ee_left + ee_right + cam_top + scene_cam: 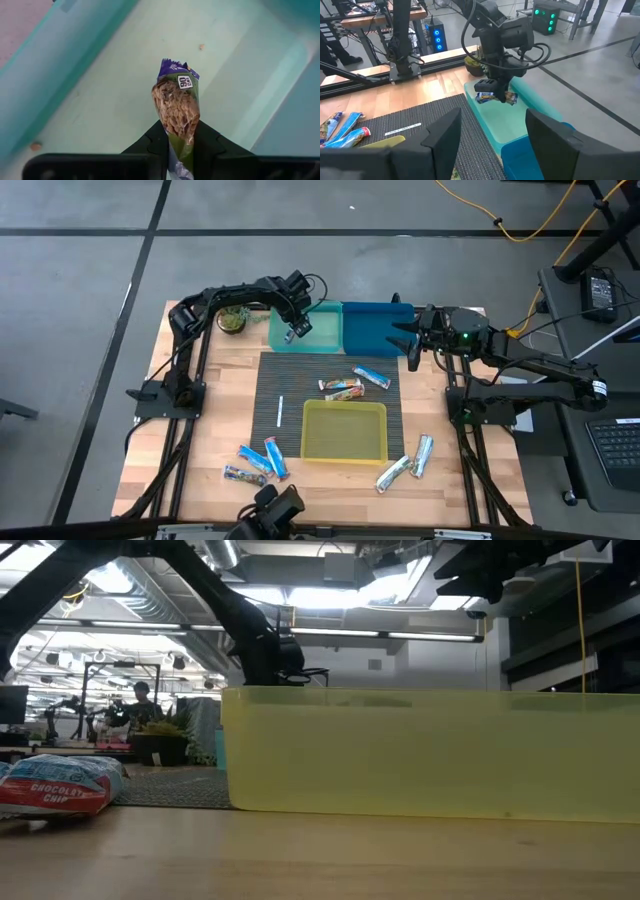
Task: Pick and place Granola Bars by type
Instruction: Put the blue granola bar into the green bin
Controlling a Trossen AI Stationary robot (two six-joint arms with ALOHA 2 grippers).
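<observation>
My left gripper (293,333) hangs over the teal tray (318,340), shut on a granola bar (177,105) in a purple, green and brown wrapper. The right wrist view shows the same bar (495,96) under the left arm's fingers. My right gripper (410,340) is open above the blue tray (370,330), and its fingers (442,137) hold nothing. Two multicoloured bars (342,388) (371,377) lie on the dark mat. Two blue bars (262,461) and one multicoloured bar lie flat near the table's near-left edge, and two silver bars (408,465) lie at the near right. My left gripper pinches the granola bar between its two fingers (155,142), coming from above and pointing down. The purple end (172,67) sticks out past the fingertips. The bar is lifted clear above the teal tray's floor (115,100) and lies roughly level (495,96).
A yellow tray (345,452) sits on the mat's near part and fills the low view (430,755). A thin white stick (280,411) lies on the mat. A small potted plant (232,320) stands left of the teal tray. One bar (60,785) lies beside the yellow tray.
</observation>
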